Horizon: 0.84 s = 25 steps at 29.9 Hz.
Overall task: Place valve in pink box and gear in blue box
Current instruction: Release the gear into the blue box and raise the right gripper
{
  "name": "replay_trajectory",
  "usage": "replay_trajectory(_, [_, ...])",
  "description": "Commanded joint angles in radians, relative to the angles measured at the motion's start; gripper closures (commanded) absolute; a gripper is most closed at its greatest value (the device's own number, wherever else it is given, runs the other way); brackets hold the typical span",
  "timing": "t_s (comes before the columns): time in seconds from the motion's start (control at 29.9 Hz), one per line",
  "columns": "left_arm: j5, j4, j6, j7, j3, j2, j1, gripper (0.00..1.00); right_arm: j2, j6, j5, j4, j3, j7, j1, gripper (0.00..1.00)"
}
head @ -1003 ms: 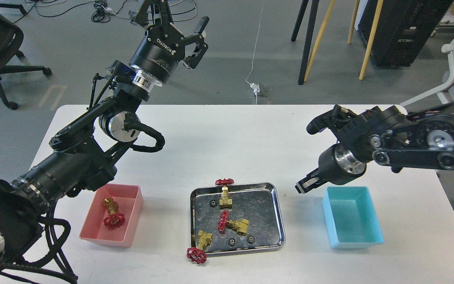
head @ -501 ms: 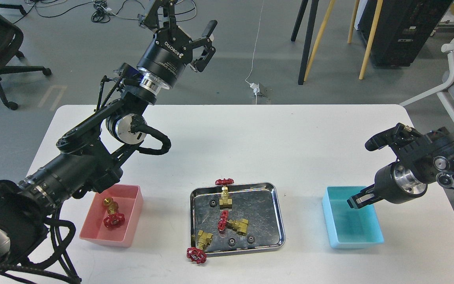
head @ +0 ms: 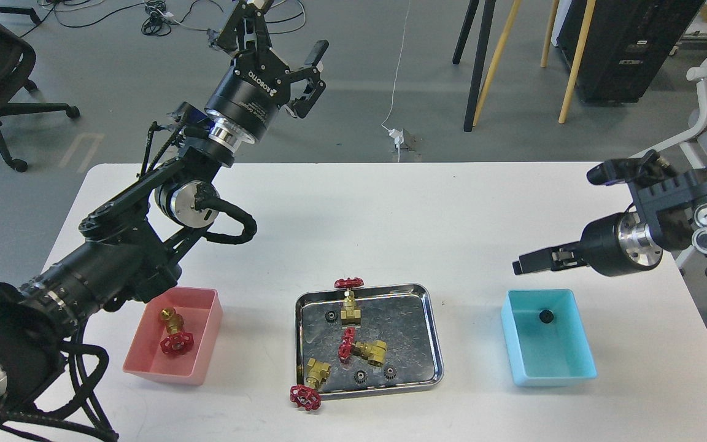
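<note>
Sorting stage. One gear lies in the blue box, one valve in the pink box. Left tool is raised, fingers spread wide, empty; right tool is above the blue box, though its grip cannot be told.

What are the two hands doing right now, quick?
Left hand: open, empty, raised beyond the table's far edge.
Right hand: empty, above the blue box; open or closed cannot be told.
</note>
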<state>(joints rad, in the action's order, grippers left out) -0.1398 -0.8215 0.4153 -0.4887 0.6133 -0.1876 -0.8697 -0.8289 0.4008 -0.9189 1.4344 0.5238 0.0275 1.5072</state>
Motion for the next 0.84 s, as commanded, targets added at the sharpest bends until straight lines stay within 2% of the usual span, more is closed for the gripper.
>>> replay_trajectory(0.0, [-0.013, 0.007, 0.039, 0.0, -0.001, -0.096, -0.005, 0.06, -0.065, -0.085, 0.243, -0.057, -0.204, 0.006, -0.045, 0.09])
replay_trajectory(0.03, [-0.029, 0.015, 0.071, 0.0, -0.001, -0.124, -0.005, 0.05, -0.072, -0.099, 0.33, -0.074, -0.261, 0.011, -0.067, 0.09])
replay_trajectory(0.1, [-0.099, 0.051, 0.073, 0.0, -0.001, -0.162, -0.006, 0.05, -0.073, -0.106, 0.522, -0.11, -0.4, 0.028, -0.122, 0.09])
replay_trajectory(0.27, [-0.175, 0.165, 0.073, 0.0, 0.014, -0.179, 0.0, 0.03, -0.01, -0.091, 0.803, -0.227, -0.683, 0.126, -0.301, 0.05])
replay_trajectory(0.33, [-0.173, 0.209, 0.073, 0.0, 0.019, -0.176, 0.005, 0.01, 0.046, -0.027, 0.859, -0.291, -0.772, 0.169, -0.369, 0.04])
replay_trajectory(0.4, [-0.172, 0.24, 0.073, 0.0, 0.02, -0.17, 0.018, 0.01, 0.095, 0.088, 0.929, -0.363, -0.861, 0.216, -0.43, 0.04])
replay_trajectory(0.43, [-0.172, 0.251, 0.073, 0.0, 0.022, -0.167, 0.029, 0.01, 0.131, 0.088, 0.986, -0.406, -0.904, 0.229, -0.464, 0.04])
replay_trajectory(0.6, [-0.173, 0.288, 0.073, 0.0, 0.063, -0.135, 0.038, 0.01, 0.286, 0.088, 1.06, -0.624, -0.99, 0.224, -0.532, 0.02])
replay_trajectory(0.8, [-0.136, 0.312, 0.073, 0.0, 0.08, -0.108, 0.037, 0.01, 0.344, 0.088, 1.063, -0.655, -1.03, 0.233, -0.533, 0.02])
